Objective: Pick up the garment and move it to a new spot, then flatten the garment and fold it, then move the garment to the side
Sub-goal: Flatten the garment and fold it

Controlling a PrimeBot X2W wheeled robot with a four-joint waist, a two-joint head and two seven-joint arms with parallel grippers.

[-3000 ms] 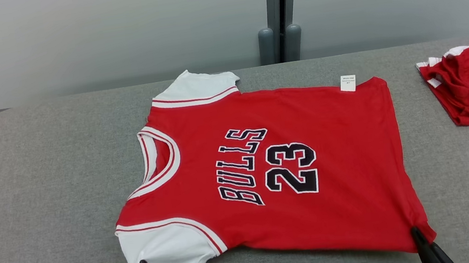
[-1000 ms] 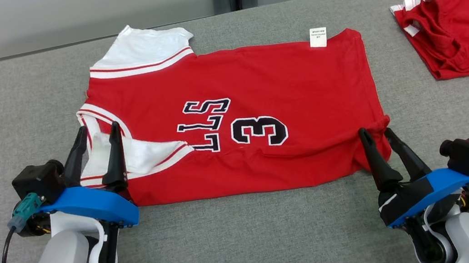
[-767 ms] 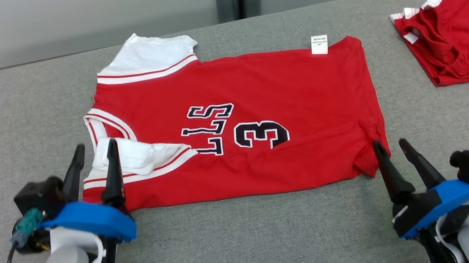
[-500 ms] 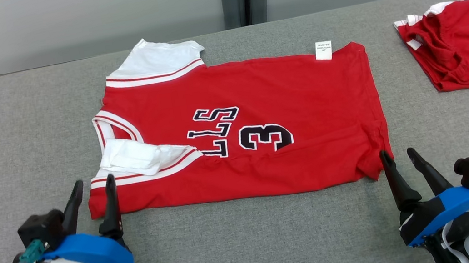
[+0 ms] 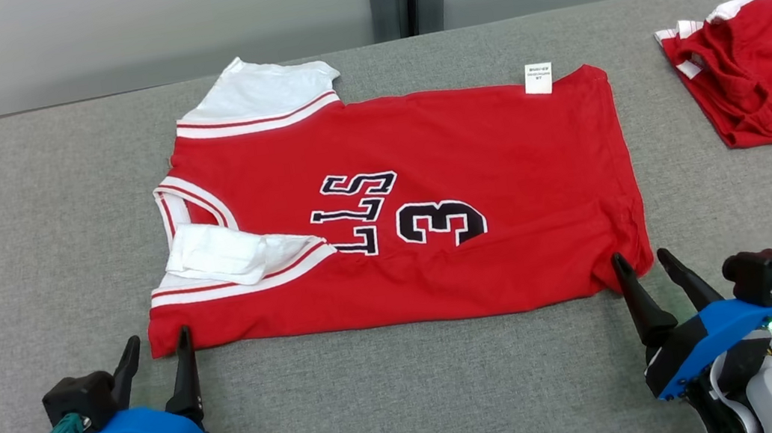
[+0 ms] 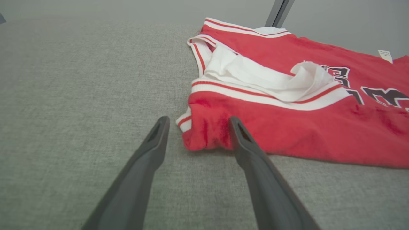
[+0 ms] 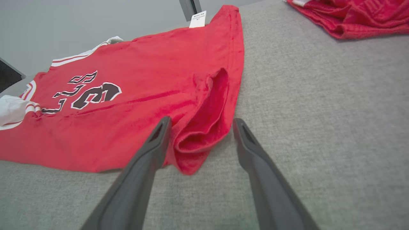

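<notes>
Garment [image 5: 400, 207] lies flat on the grey table [image 5: 411, 394], near edge folded over. Left gripper [image 5: 158, 336] and right gripper [image 5: 639, 256] gape wide, empty, straddling its 2 near corners. I'd pinch both folded corners deep and level, lifting together so layers stay aligned.

Soft matt red cloth jersey [image 5: 428, 195] on coarse grey woven fabric table [image 5: 17, 223].

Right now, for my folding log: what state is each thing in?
Red jersey with white sleeves: near edge folded over, ungripped.
Left end effector: open, jersey corner between fingers.
Right end effector: open, hem corner between fingers.
Second red garment: crumpled, far right.
</notes>
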